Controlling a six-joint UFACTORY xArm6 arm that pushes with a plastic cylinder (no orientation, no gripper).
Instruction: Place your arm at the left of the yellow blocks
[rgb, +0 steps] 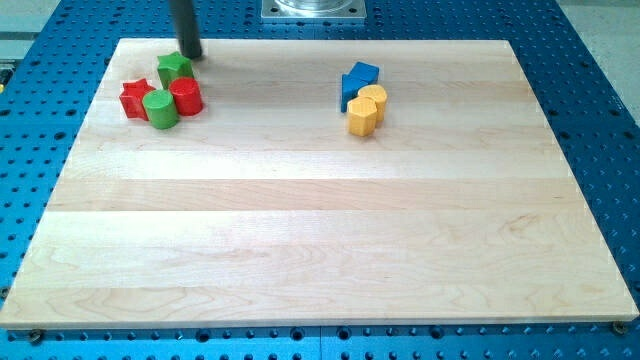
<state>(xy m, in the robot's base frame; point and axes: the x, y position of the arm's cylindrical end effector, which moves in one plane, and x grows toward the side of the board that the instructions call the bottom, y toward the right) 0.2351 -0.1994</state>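
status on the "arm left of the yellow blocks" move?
Done: nothing visible yet. In hand: my tip sits at the board's top-left, just above the green block in the red-green cluster, far left of the two yellow blocks. Left: travel right to a spot just left of the yellows, beside the blue blocks.

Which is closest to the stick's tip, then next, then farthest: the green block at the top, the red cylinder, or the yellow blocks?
From my tip, in the camera view:
1. Green block, just below-left of it.
2. Red cylinder, lower down in the same cluster.
3. Yellow blocks, far toward the view's right, beside the blue ones.
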